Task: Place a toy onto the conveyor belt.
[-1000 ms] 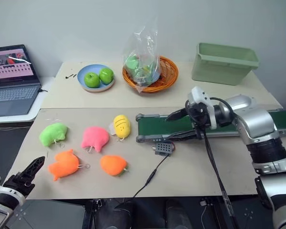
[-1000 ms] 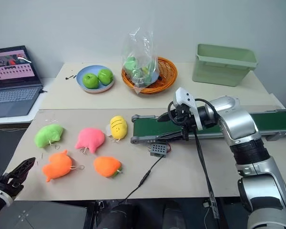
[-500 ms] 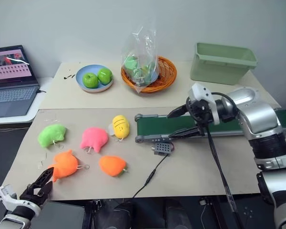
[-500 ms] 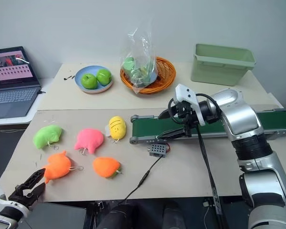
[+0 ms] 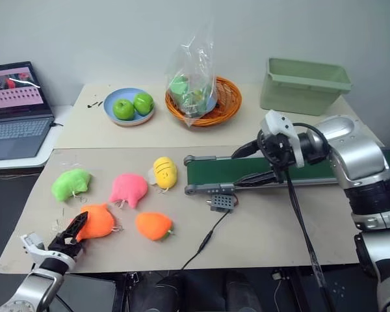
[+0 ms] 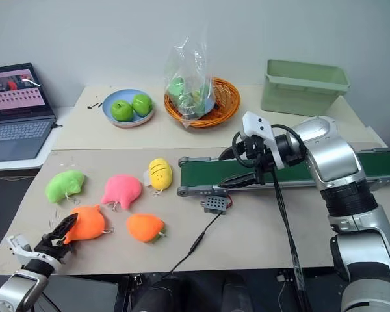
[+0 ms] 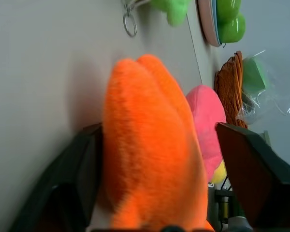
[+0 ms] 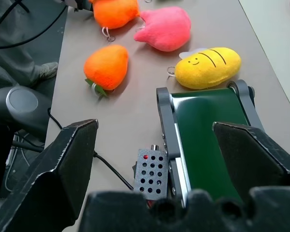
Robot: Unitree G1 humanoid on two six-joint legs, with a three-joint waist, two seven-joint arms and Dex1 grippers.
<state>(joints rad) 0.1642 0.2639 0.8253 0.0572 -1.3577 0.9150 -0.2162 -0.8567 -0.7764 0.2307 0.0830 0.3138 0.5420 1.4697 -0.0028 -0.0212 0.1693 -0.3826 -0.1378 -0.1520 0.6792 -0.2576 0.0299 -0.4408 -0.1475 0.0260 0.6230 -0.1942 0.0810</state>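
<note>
Tabletop: left gripper [image 5: 73, 229] straddles the orange toy [image 5: 97, 221], apparently unclamped; a shallow bite risks slipping before the conveyor belt [image 5: 247, 170].

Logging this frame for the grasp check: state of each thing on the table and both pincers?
toy: on the table, between the left pincer's fingers, not lifted.
left pincer: open around the toy.
right pincer: open, empty, over the conveyor belt.
conveyor belt: nothing on it.
plastic bag: upright in the orange basket.
laptop: open, screen lit.
green bin: upright.
</note>
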